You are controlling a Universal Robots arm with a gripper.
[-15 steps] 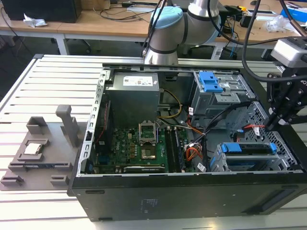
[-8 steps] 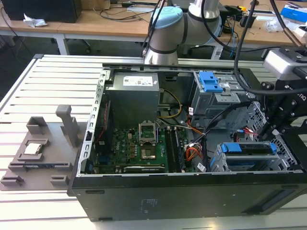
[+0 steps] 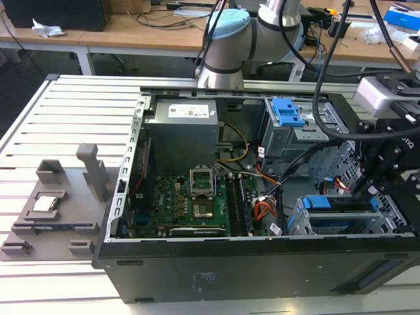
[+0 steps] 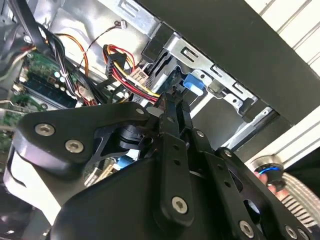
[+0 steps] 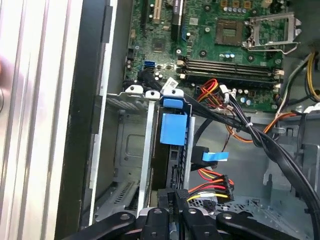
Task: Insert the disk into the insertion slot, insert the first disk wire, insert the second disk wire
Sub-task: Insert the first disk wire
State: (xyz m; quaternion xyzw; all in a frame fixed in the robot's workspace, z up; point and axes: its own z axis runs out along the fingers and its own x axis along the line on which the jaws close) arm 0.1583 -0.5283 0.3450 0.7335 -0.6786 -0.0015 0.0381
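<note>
The disk [image 3: 341, 221] sits in its blue carrier [image 5: 173, 127] inside the insertion slot [image 3: 298, 226], the low metal cage at the case's front corner on the exterior view's right. My gripper [image 3: 363, 191] hangs just above the disk's rear end. Its thin black fingers [image 5: 172, 200] are almost closed, with a narrow gap between them. A black power plug on red, yellow and black wires [image 5: 216, 186] lies beside the fingertips. A blue flat data plug [image 5: 216, 156] hangs close by, apart from the disk. In the second wrist view the fingers [image 4: 175, 102] end just beside the carrier's blue tab [image 4: 192, 82].
The taller cage with a blue bracket [image 3: 289, 113] stands behind the arm. Black cable bundles [image 5: 270, 145] cross the space beside the disk. The motherboard [image 3: 197, 203] and the power supply [image 3: 180, 128] take up the case's other half. A grey fixture [image 3: 52, 210] lies on the slatted table.
</note>
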